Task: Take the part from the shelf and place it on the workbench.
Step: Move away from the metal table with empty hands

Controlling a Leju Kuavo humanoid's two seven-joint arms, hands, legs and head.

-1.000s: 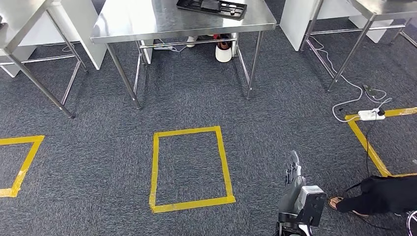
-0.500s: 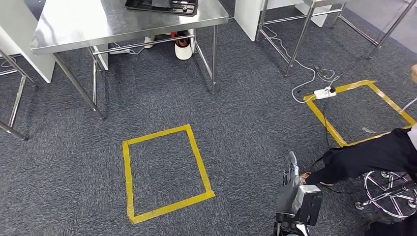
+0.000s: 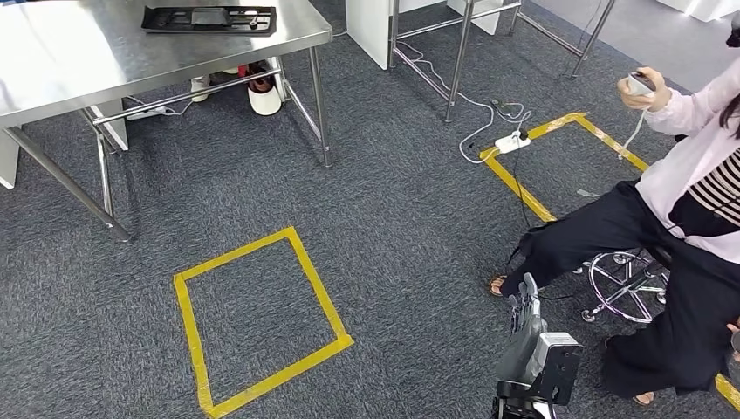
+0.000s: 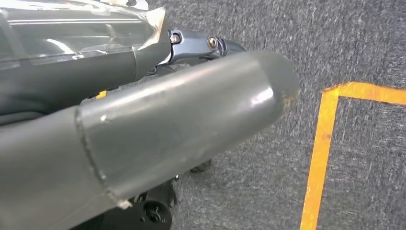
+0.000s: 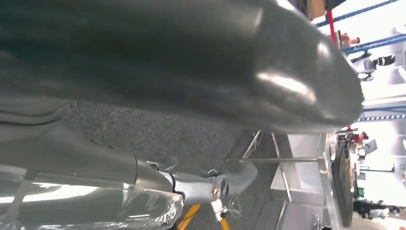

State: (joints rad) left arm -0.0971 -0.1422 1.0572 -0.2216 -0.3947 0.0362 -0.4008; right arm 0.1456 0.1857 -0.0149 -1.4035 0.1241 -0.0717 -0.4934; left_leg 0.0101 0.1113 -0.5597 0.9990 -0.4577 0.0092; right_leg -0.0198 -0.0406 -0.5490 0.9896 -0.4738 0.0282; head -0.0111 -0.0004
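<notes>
A steel workbench (image 3: 105, 61) stands at the far left of the head view, with a flat black tray (image 3: 209, 18) on its back edge. My right hand (image 3: 524, 311) hangs low near my body over the grey carpet, fingers straight and apart, holding nothing. The right wrist view has its thick grey thumb (image 5: 191, 62) bare, with a table frame beyond. In the left wrist view, my left hand (image 4: 182, 129) hangs above the carpet with nothing in it.
A yellow tape square (image 3: 279, 375) marks the carpet ahead on the left, and a second one (image 3: 524, 188) lies to the right. A person (image 3: 689, 192) sits on a wheeled stool close to my right. A power strip (image 3: 510, 141) and cables trail between the table legs.
The whole picture has slid left, so the camera has turned right. The workbench now sits at the left edge and the seated person has come into view. My right hand still hangs.
</notes>
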